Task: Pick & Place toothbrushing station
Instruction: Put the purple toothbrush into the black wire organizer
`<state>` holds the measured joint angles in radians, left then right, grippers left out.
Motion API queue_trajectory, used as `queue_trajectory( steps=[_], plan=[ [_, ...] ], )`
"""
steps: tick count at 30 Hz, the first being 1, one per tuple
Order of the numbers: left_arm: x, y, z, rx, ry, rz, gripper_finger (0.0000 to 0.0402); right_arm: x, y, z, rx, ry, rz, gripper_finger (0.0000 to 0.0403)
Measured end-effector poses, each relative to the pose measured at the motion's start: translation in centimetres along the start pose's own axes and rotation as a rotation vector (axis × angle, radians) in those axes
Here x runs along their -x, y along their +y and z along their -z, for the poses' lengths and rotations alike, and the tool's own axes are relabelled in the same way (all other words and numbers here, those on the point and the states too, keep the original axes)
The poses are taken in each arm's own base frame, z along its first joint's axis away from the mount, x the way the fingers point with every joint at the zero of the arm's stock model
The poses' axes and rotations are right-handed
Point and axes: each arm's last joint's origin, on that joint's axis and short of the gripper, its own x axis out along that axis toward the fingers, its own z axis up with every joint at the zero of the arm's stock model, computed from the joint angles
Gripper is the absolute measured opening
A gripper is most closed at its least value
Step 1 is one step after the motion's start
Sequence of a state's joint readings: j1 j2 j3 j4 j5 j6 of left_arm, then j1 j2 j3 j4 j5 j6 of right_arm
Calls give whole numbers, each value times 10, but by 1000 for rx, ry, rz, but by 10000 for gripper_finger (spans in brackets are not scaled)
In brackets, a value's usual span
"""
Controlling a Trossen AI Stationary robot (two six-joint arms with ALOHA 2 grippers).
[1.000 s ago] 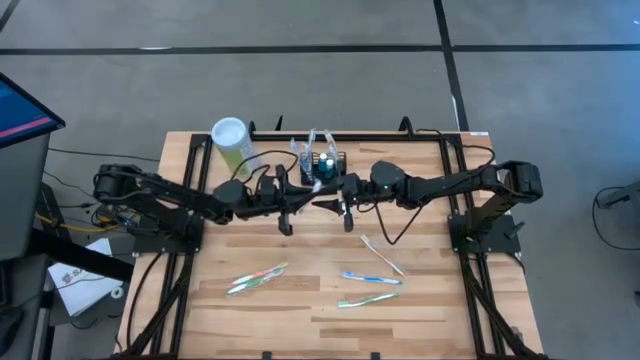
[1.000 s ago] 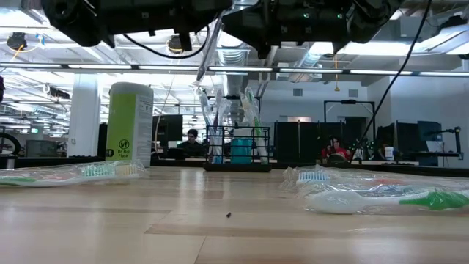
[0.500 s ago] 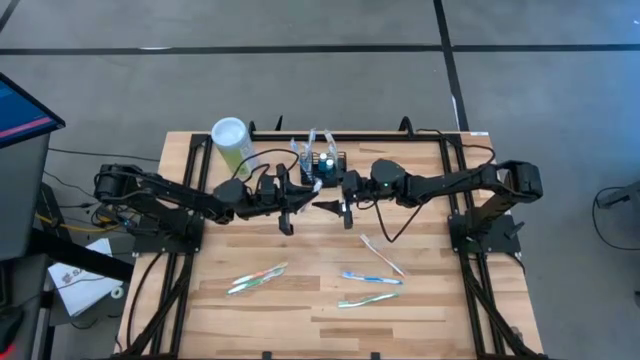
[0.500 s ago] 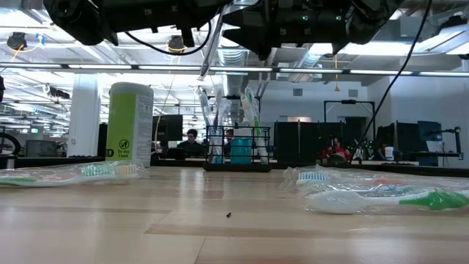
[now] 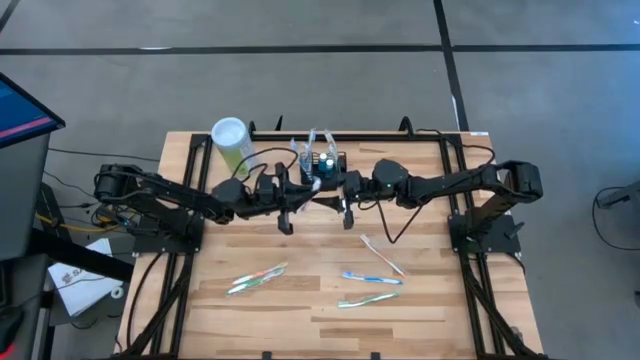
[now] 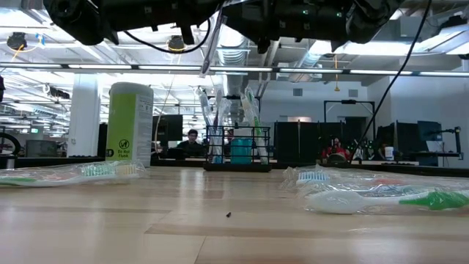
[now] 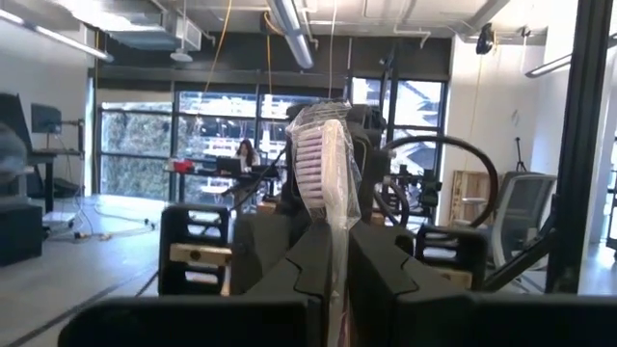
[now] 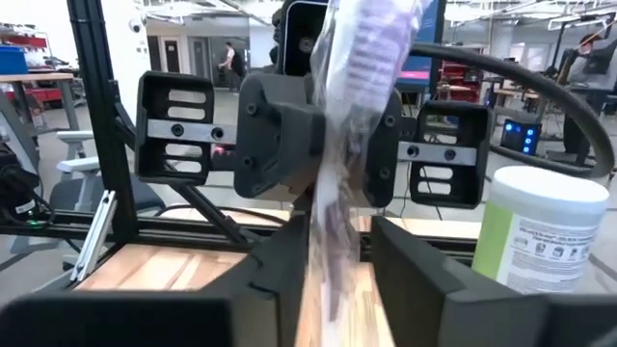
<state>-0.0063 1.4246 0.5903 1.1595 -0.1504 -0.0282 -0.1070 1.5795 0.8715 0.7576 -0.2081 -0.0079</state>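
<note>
**Left gripper clamps a wrapped toothbrush mid-air; handover half made, five brushes left on the table**

Our left gripper (image 7: 333,265) is clenched on a wrapped toothbrush (image 7: 323,164), bristle head upright between the dark fingers; we see it raised above the table's middle in the high view, nose to nose with our right gripper (image 8: 333,275); that one has its fingers either side of the same wrapped brush, with a gap showing at each side, so we judge it not yet gripping; whether it touches the wrap we cannot tell.

Just behind the two grippers, near the table's far edge, stands the toothbrushing station (image 5: 322,160), a black wire basket; it already holds several upright wrapped brushes and a blue item, so we judge part of the job done.

Left of it stands a pale-green cylinder (image 5: 231,142) with a white lid, apart from the basket.

Still lying on the near half of the wooden table (image 5: 300,310): five wrapped toothbrushes, two to the left (image 5: 257,278) and three to the right (image 5: 372,277); these, and the one in hand, remain to be placed.
</note>
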Motion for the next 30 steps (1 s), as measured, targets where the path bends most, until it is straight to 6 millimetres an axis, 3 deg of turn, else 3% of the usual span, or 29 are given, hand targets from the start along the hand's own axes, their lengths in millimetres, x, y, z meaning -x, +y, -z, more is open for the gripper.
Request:
queue_trajectory(
  steps=[6,18,26,30],
  plan=[
    [0,1,-1,-8,-12,-2,13,0,0,-1,4,-7,-1,67],
    [-1,1,1,-23,-12,-4,14,0,1,-3,7,-36,-2,63],
    [-28,-1,11,-55,-8,-24,15,0,1,2,13,18,15,58],
    [-31,-1,12,-72,5,-24,15,0,1,6,24,53,24,20]
  ],
)
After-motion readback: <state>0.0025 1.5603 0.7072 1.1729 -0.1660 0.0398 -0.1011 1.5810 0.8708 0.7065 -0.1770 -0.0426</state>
